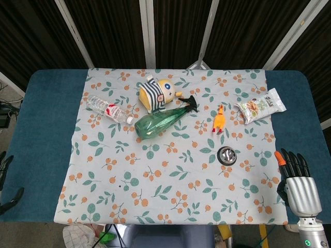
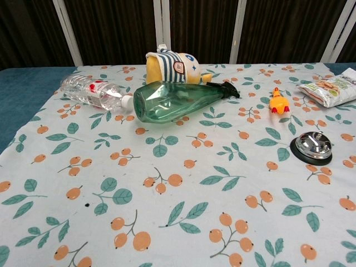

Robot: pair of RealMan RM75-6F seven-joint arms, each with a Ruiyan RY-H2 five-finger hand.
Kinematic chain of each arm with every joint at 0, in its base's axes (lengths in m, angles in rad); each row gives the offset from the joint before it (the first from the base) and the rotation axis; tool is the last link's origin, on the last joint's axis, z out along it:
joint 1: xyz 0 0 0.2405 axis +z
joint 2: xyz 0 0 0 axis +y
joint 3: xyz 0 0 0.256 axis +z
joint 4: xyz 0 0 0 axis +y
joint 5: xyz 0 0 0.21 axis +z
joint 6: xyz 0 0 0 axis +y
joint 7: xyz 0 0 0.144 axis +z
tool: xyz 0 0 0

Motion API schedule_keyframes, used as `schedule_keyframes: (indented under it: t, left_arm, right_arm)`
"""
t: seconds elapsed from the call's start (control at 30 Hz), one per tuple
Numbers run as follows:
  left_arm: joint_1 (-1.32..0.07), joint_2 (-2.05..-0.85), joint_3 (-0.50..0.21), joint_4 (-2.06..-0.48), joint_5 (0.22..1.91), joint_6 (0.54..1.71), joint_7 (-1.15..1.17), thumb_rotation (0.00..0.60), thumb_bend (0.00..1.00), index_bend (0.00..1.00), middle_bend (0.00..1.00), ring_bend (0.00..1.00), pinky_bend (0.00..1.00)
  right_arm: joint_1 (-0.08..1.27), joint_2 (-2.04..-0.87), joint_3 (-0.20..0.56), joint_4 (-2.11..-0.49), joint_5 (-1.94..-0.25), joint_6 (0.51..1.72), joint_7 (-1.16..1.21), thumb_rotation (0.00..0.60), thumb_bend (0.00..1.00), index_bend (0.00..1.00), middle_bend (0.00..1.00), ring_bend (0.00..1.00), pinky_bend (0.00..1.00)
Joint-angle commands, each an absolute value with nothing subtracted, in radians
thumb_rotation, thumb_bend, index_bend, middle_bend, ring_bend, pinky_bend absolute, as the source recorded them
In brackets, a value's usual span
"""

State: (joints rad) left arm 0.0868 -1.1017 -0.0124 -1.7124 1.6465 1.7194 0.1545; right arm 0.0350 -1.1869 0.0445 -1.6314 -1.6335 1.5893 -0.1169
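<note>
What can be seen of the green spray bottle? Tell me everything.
The green spray bottle looks like clear green plastic with faceted sides and a black trigger head. It lies on its side on the floral cloth, nozzle toward the striped plush toy, base near the water bottle's cap. No hand touches it.

The right robot hand is raised at the right edge, back upward, fingers extended and empty; the left robot hand barely shows, dark fingertips only.
</note>
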Motion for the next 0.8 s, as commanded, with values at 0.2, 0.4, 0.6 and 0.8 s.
schedule_keyframes:
  t: [0.2,0.4,0.6,0.8]
  left_arm:
    - [0.084,-1.104,-0.009,-1.705,1.664,1.72,0.155,0.6,0.4,0.05,0.0,0.03,0.16]
    - [0.09,-1.102,-0.008,-1.707,1.66,1.728,0.15,0.6,0.4,0.05,0.0,0.03,0.16]
    - [0.09,-1.102,-0.006,-1.714,1.663,1.727,0.155,0.6,0.4,0.05,0.0,0.03,0.16]
    - [0.097,-1.098,0.007,-1.717,1.671,1.725,0.162,0.6,0.4,0.05,0.0,0.03,0.16]
  right_arm:
    - [0.037,-1.184,0.036,-1.638,-1.639,1.581,-0.128,0.6,1.0,0.01,0.0,0.0,0.0]
    - [0.033,-1.178,0.031,-1.647,-1.642,1.583,-0.126,0.6,1.0,0.01,0.0,0.0,0.0]
    - [0.04,-1.177,0.024,-1.648,-1.646,1.565,-0.117,0.6,1.0,0.01,0.0,0.0,0.0]
    - [0.053,-1.201,0.02,-1.646,-1.675,1.558,-0.148,0.6,1.0,0.01,0.0,0.0,0.0]
